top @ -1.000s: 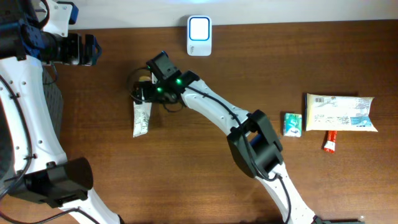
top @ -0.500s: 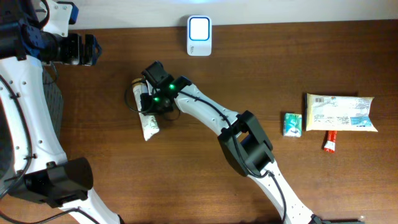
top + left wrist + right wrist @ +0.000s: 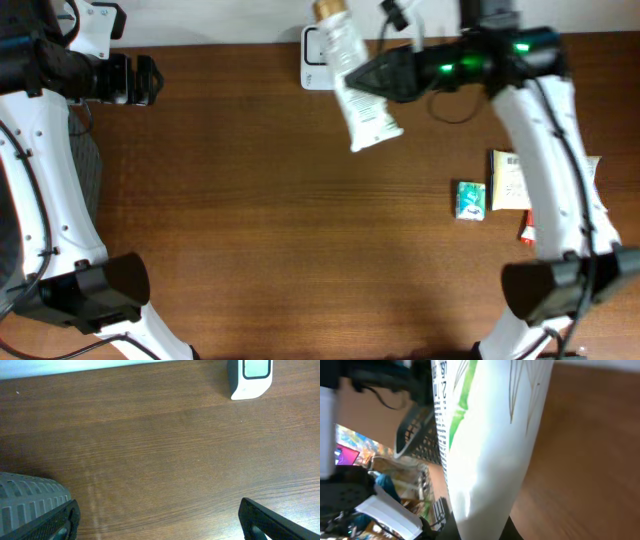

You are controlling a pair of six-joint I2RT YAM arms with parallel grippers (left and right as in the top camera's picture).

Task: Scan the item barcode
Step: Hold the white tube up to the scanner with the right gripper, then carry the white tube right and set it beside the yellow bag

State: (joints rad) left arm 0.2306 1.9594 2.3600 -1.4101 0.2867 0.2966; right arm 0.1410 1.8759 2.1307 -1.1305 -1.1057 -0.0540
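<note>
Overhead: gone from the table's left-centre since a second ago, now at its far edge: white green-printed plastic tube point(image 3: 368, 115), clamped in right gripper point(image 3: 372, 78), over white box scanner point(image 3: 309, 68). Left wrist: left gripper point(image 3: 160, 522) spread, empty. Right wrist: tube close-up. Pickup done, scan unconfirmed.

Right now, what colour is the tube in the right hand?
White tube with green markings and black print, clearest in right wrist view.

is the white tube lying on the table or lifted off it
Lifted: the right gripper is shut on the white tube, holding it tilted above the table, partly over the scanner.
</note>
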